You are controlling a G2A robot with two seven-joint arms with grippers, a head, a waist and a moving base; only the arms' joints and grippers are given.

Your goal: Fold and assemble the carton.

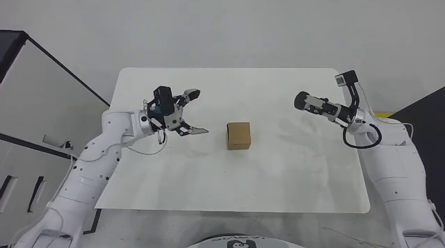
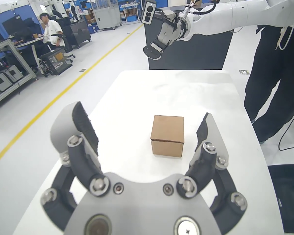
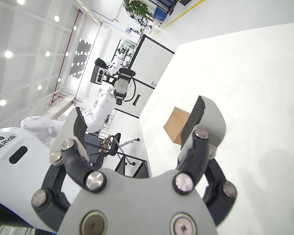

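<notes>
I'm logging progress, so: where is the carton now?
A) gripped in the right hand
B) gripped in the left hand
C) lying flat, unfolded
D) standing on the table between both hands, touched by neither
D: the carton stands as a closed box on the table, with the left hand and right hand both open and apart from it.

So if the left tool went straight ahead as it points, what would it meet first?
Probably the box on the table, sitting slightly off-centre ahead of the open left tool; nothing lies between.
</notes>
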